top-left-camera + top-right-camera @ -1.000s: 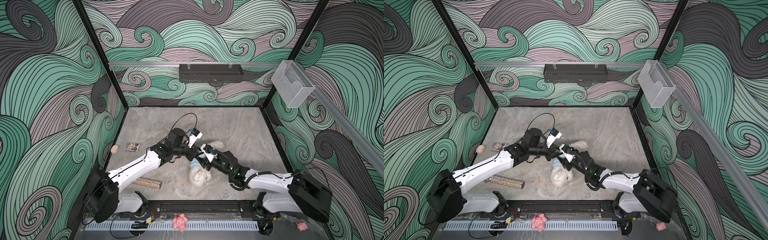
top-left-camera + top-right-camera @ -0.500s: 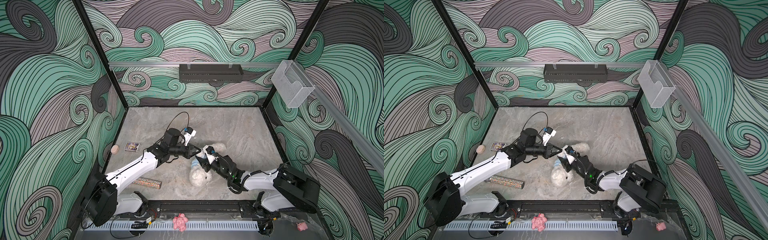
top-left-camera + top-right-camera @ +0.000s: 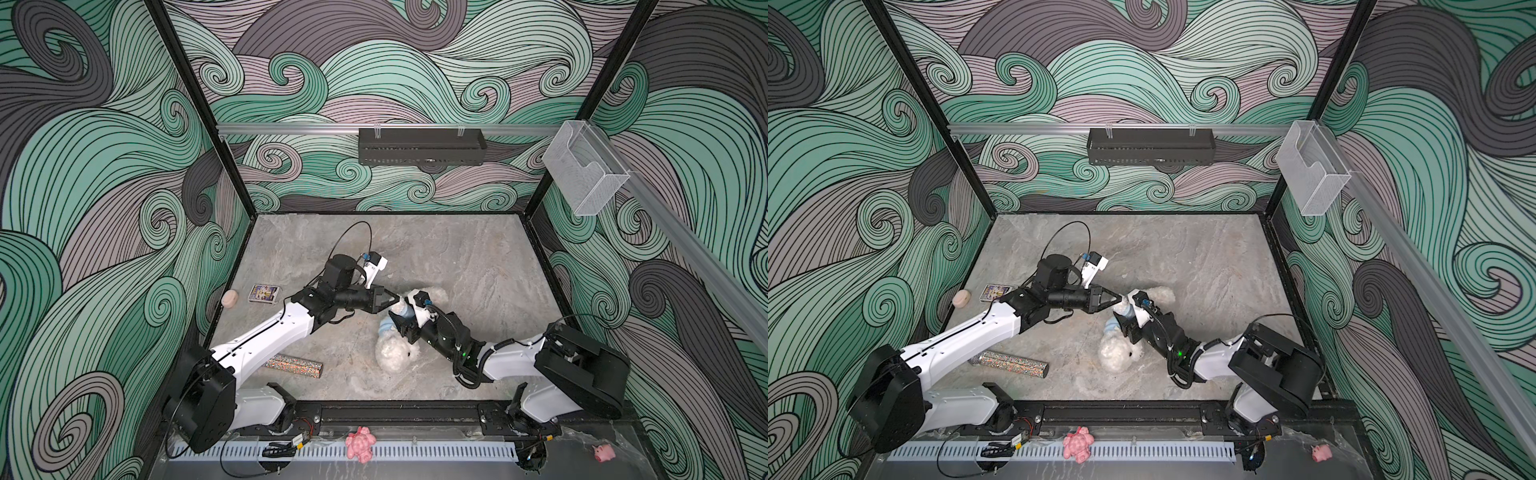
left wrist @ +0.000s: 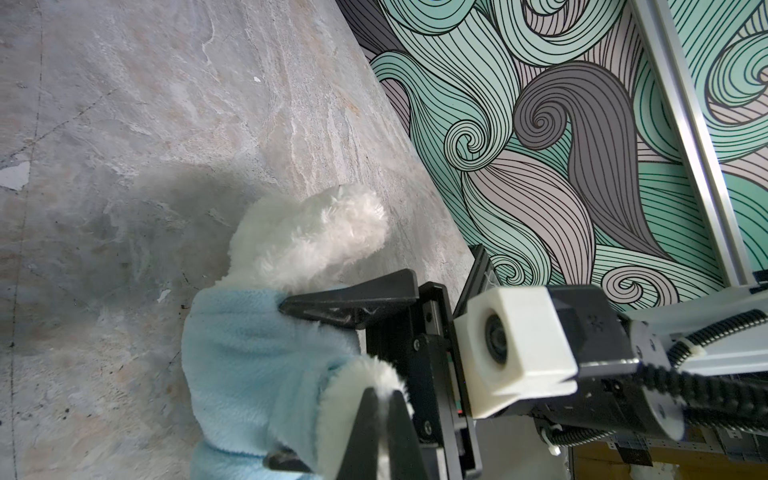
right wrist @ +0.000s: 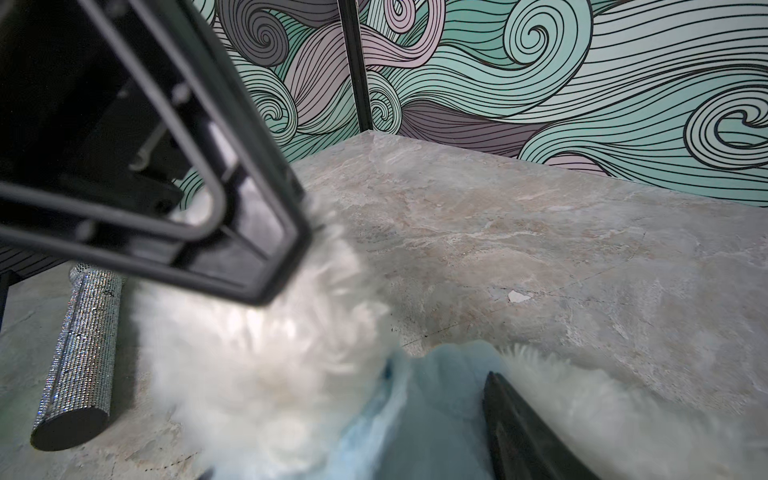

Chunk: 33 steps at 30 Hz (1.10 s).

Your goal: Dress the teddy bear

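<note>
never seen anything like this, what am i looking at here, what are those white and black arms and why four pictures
These are two robot arms mounted at the front of a stone-look table, each ending in a two-fingered gripper. The two top views come from two cameras looking down on everything; the two close-ups come from cameras on the arms' wrists. In the middle lies a fluffy white teddy bear with a light blue garment around its body. The left gripper is shut on a furry limb of the bear. The right gripper has its jaws apart on either side of the blue-clad body. Also on the table: a glittery tube, a small card box and a beige round object.
</note>
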Tool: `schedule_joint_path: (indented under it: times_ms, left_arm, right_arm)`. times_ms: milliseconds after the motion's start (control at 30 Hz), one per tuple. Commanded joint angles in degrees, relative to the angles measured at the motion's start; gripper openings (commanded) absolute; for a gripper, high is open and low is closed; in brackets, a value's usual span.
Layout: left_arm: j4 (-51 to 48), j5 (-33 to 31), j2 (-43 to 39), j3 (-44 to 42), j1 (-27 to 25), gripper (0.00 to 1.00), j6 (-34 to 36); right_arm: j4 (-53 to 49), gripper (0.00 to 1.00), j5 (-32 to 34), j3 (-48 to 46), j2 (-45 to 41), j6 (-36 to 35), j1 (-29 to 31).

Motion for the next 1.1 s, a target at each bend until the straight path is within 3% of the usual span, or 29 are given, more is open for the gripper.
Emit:
schedule_joint_path:
  times_ms: [0, 67, 433, 733, 933, 1067]
  left_arm:
    - [7.9, 2.1, -2.7, 2.7, 1.5, 0.0, 3.6]
    - [4.5, 1.7, -1.2, 2.7, 1.4, 0.0, 7.8]
    - [4.2, 2.4, 5.5, 3.6, 1.4, 0.0, 13.3]
    - [1.0, 4.4, 7.2, 7.7, 2.3, 0.0, 16.6]
    - [2.4, 3.2, 8.2, 7.4, 3.3, 0.03, 15.2]
    - [4.3, 2.3, 9.9, 6.3, 3.7, 0.08, 13.8]
  right_arm:
    - [-13.9, 0.7, 1.9, -2.9, 1.6, -0.2, -0.5]
    - [-15.7, 0.72, -0.2, -1.7, -1.4, -2.0, -0.6]
    - [-34.3, 0.84, -9.8, 8.2, -18.4, -6.6, -2.1]
    - [-46.2, 0.87, -20.3, 8.6, -30.3, -6.4, -14.2]
    - [-47.2, 0.83, -21.9, 12.8, -24.9, -3.3, -20.7]
    - [-45.9, 0.72, -24.1, 19.1, -15.6, -2.1, -21.1]
